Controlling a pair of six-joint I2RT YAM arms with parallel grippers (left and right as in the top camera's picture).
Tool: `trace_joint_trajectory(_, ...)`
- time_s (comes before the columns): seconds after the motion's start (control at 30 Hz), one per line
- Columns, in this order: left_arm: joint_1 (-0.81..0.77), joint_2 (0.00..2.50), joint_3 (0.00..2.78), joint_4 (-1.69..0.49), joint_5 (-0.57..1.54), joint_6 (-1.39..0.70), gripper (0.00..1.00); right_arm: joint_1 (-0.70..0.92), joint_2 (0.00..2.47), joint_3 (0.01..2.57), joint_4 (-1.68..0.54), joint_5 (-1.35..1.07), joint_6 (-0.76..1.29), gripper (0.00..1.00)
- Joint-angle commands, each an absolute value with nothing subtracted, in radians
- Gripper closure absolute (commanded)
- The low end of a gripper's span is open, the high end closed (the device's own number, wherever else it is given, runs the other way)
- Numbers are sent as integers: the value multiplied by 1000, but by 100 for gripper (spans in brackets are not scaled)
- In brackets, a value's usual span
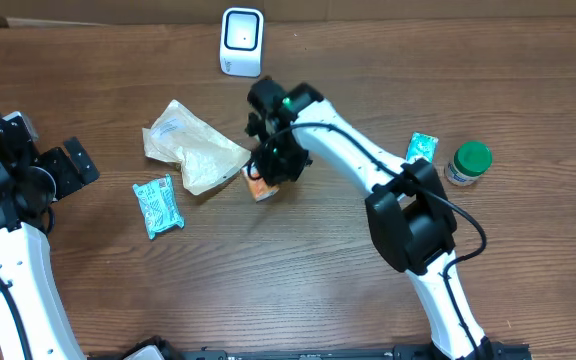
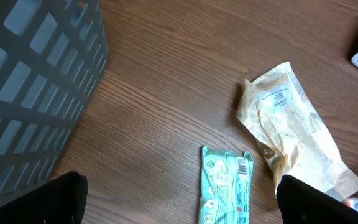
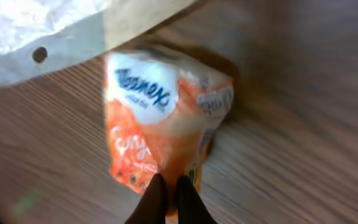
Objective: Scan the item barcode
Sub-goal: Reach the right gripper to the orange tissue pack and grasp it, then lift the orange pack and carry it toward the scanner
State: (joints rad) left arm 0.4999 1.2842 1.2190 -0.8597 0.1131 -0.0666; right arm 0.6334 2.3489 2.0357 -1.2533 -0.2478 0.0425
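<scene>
Because I judge the tissue pack at frame centre soft, light and slippery, my right hand is pinched shut on its lower edge.

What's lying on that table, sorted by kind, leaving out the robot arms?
teal packets: 2
beige pouch: 1
orange tissue pack: 1
green-lidded jar: 1
white scanner: 1
grey basket: 1
Total: 7
</scene>
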Motion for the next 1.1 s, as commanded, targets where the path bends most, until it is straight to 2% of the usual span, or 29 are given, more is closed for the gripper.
trace_joint_trajectory(0.0, 503, 1283, 1231, -856, 121, -40, 0, 620, 2345, 2098, -1315, -21, -183, 95)
trace_joint_trajectory(0.03, 503, 1283, 1231, -856, 121, -40, 0, 619, 2345, 2098, -1327, 5, -192, 75)
trace_joint_trajectory(0.07, 503, 1283, 1231, -856, 121, -40, 1, 619, 2345, 2098, -1328, 5, -191, 67)
trace_joint_trajectory(0.17, 503, 1283, 1231, -856, 121, -40, 0, 620, 2345, 2098, -1325, -20, -147, 34)
trace_joint_trajectory(0.23, 503, 1283, 1231, -856, 121, -40, 1, 621, 2345, 2098, -1317, -70, -104, 33)
trace_joint_trajectory(0.27, 503, 1283, 1231, -856, 121, -40, 0, 621, 2345, 2098, -1311, -104, -89, 34)
trace_joint_trajectory(0.3, 503, 1283, 1231, -856, 121, -40, 0, 620, 2345, 2098, -1301, -170, -70, 39)
trace_joint_trajectory(0.37, 503, 1283, 1231, -856, 121, -40, 1, 620, 2346, 2098, -1280, -265, -17, 55)
trace_joint_trajectory(0.43, 503, 1283, 1231, -856, 121, -40, 1, 622, 2347, 2088, -1242, -352, 72, 79)
trace_joint_trajectory(0.47, 503, 1283, 1231, -856, 121, -40, 1, 625, 2347, 2075, -1214, -372, 136, 86)
trace_joint_trajectory(0.63, 503, 1283, 1231, -856, 121, -40, 0, 633, 2348, 1975, -1157, -342, 288, 96)
trace_joint_trajectory(0.87, 503, 1283, 1231, -856, 121, -40, 1, 586, 2348, 1923, -1243, -68, 323, 94)
trace_joint_trajectory(1.07, 503, 1283, 1231, -856, 121, -40, 0, 486, 2348, 1923, -1084, -53, 322, 94)
